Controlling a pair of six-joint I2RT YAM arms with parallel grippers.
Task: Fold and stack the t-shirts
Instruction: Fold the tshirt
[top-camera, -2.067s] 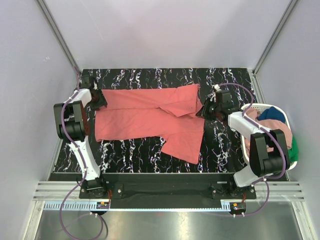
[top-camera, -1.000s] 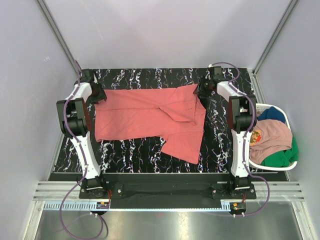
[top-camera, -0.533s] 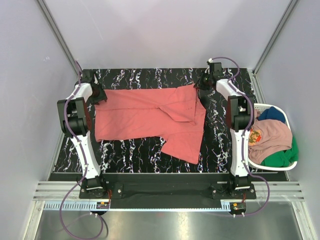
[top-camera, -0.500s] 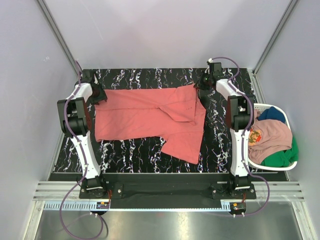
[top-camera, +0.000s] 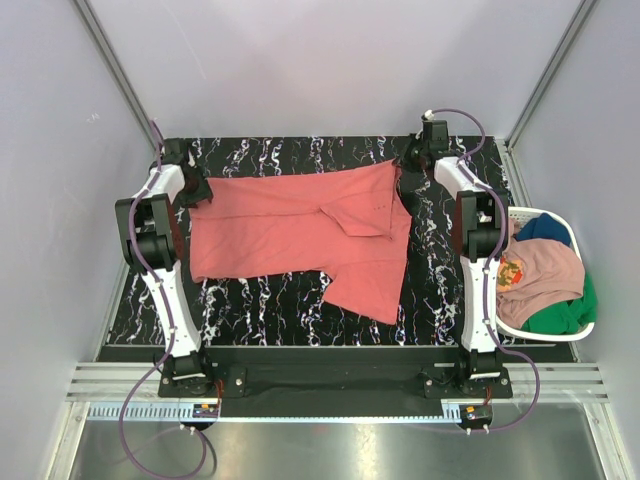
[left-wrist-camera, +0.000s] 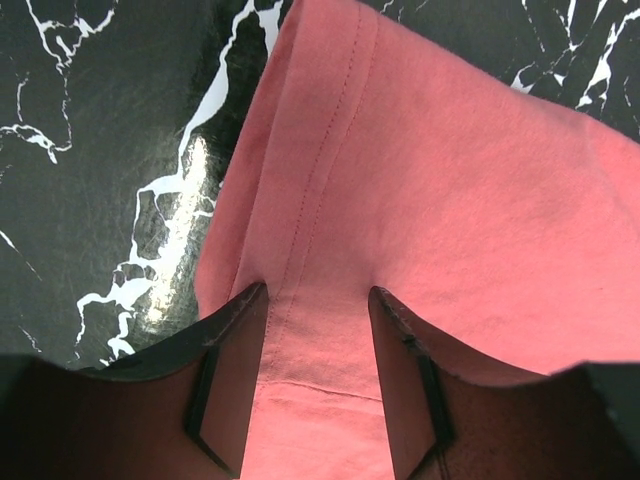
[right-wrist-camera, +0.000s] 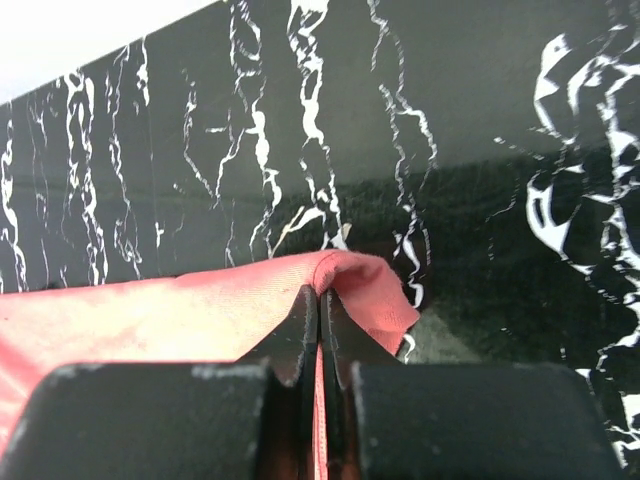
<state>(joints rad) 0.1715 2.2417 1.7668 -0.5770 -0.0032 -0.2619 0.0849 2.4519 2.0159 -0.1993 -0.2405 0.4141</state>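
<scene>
The coral-red t-shirt (top-camera: 300, 220) lies spread on the black marbled table (top-camera: 260, 300), with one part folded over near its right side. My left gripper (top-camera: 200, 190) is at the shirt's far left corner. In the left wrist view it (left-wrist-camera: 318, 290) is open, its fingers standing apart over the shirt's hem (left-wrist-camera: 450, 200). My right gripper (top-camera: 410, 165) is at the far right corner. In the right wrist view it (right-wrist-camera: 320, 292) is shut on a pinched fold of the shirt's edge (right-wrist-camera: 150, 310).
A white laundry basket (top-camera: 510, 213) stands at the table's right edge. It holds the dusty pink shirt (top-camera: 545, 270), the dark blue shirt (top-camera: 545, 228) and the green shirt (top-camera: 560, 318). Grey walls close in the far side.
My right arm swung from beside the basket to the shirt's far right corner, shut on it and drew it toward the far side. The far edge lies straighter. The left gripper stayed put.
</scene>
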